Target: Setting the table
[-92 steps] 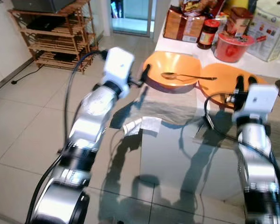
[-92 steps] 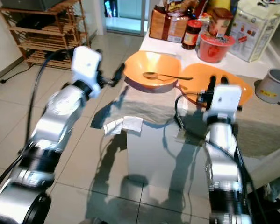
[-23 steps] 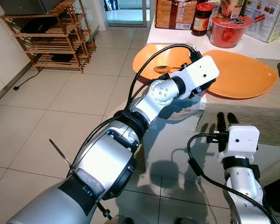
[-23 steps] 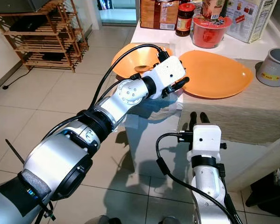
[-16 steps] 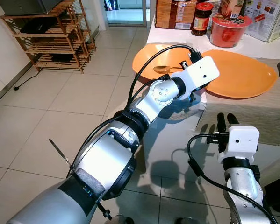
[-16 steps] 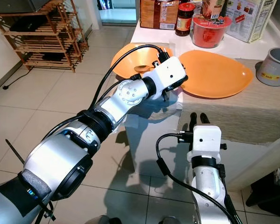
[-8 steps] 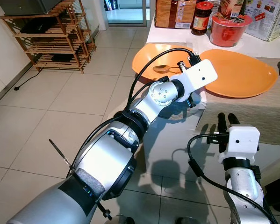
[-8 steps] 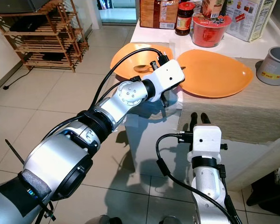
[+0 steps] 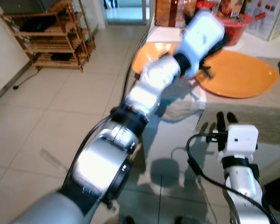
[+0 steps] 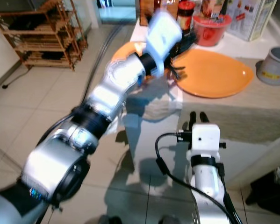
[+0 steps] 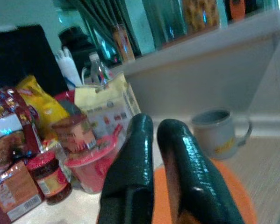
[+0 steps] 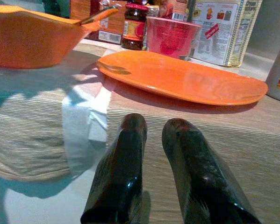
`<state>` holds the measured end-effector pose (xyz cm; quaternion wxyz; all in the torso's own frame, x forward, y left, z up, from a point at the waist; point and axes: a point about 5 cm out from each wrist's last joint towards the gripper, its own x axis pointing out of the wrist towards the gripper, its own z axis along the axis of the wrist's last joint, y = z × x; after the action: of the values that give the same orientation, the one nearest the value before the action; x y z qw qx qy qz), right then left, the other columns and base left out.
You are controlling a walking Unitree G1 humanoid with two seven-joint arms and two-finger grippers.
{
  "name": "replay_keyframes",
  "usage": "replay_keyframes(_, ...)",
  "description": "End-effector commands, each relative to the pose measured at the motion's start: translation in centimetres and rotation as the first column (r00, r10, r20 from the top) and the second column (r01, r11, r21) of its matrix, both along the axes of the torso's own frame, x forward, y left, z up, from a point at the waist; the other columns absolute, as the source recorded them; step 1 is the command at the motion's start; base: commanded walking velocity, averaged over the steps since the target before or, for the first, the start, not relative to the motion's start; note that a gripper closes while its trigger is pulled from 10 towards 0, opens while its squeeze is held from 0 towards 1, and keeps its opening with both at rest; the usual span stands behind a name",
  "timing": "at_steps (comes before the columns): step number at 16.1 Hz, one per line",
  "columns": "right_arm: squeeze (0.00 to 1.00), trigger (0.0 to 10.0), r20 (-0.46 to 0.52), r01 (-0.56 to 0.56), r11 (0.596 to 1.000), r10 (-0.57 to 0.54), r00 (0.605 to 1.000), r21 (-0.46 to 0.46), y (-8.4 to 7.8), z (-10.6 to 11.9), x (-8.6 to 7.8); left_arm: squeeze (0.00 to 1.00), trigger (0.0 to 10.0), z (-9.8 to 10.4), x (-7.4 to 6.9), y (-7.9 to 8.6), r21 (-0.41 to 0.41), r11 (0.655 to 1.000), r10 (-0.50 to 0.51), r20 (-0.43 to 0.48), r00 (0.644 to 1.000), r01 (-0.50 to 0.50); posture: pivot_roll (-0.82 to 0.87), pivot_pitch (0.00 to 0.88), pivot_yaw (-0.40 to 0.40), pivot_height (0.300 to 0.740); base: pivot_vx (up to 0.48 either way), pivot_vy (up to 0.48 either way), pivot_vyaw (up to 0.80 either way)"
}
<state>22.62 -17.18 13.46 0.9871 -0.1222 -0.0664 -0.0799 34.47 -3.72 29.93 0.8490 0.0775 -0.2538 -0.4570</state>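
An orange plate [image 9: 242,77] lies on the table beside an orange bowl [image 12: 32,39], and a spoon [image 12: 98,15] sticks out of the bowl. My left arm is raised and blurred, its white wrist [image 9: 203,30] high over the near rim of the plate. My left gripper [image 11: 154,123] is shut with nothing in it, and the plate's orange shows beneath its fingers. My right gripper [image 9: 225,115] is slightly open and empty, low over the beige table runner [image 12: 233,130], pointing at the plate. A white napkin [image 12: 83,126] lies on the runner to the left of it.
A red tub [image 12: 172,35], a dark jar [image 12: 134,25], and food boxes [image 12: 221,28] crowd the back of the table. A grey mug [image 10: 270,72] stands at the right. A wooden shelf rack [image 9: 51,37] stands on the tiled floor at the far left.
My left arm has swung quickly up from the table edge beside the bowl and now sits higher, over the plate. The right arm has moved down.
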Motion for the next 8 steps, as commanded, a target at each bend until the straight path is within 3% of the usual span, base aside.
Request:
replay_keyframes(1, 0.00, 10.0, -0.003, -0.016, 1.000, 0.016, 1.000, 0.003, -0.1, -0.2, 0.3, 1.00, 10.0, -0.1, -1.4, 0.3, -0.040, 0.998, -0.048, -0.042, 0.998, 0.047, -0.08, 0.057, 0.084, 0.740, 0.000, 0.000, 0.00)
replay_keyframes(3, 0.00, 10.0, -0.002, -0.030, 1.000, 0.030, 1.000, -0.005, 0.0, -0.2, 0.7, 1.00, 10.0, 0.0, -1.9, 1.5, -0.051, 0.998, -0.037, -0.032, 0.999, 0.035, -0.06, 0.043, 0.074, 0.740, 0.000, 0.000, 0.00)
replay_keyframes(4, 0.00, 10.0, 0.005, -0.041, 0.999, 0.041, 0.999, -0.015, 0.1, 0.0, 1.0, 1.00, 10.0, -1.5, -2.0, 3.5, -0.026, 1.000, 0.002, -0.063, 0.998, -0.004, -0.05, 0.038, 0.073, 0.740, 0.000, 0.000, 0.00)
replay_keyframes(5, 0.00, 10.0, 0.008, -0.044, 0.999, 0.044, 0.999, -0.018, 0.1, 0.0, 1.1, 1.00, 10.0, -2.2, -2.1, 4.4, -0.012, 1.000, 0.018, -0.082, 0.996, -0.020, -0.05, 0.038, 0.073, 0.740, 0.000, 0.000, 0.00)
replay_keyframes(6, 0.00, 10.0, 0.020, -0.037, 0.999, 0.038, 0.999, -0.026, -0.1, 0.1, 1.2, 1.00, 10.0, -4.2, -2.3, 7.7, 0.015, 0.993, 0.115, -0.155, 0.981, -0.114, -0.03, 0.026, 0.074, 0.740, 0.000, 0.000, 0.00)
replay_keyframes(7, 0.00, 10.0, 0.029, -0.028, 0.999, 0.028, 0.999, -0.029, -0.5, 0.2, 1.2, 1.00, 10.0, -5.5, -2.6, 11.5, 0.027, 0.965, 0.260, -0.216, 0.941, -0.261, -0.01, 0.021, 0.070, 0.740, 0.000, 0.000, 0.00)
replay_keyframes(8, 0.00, 10.0, 0.030, -0.025, 0.999, 0.026, 0.999, -0.025, -0.6, 0.2, 1.2, 1.00, 10.0, -6.0, -2.8, 12.9, 0.033, 0.944, 0.325, -0.241, 0.914, -0.327, 0.00, 0.020, 0.065, 0.740, 0.000, 0.000, 0.00)
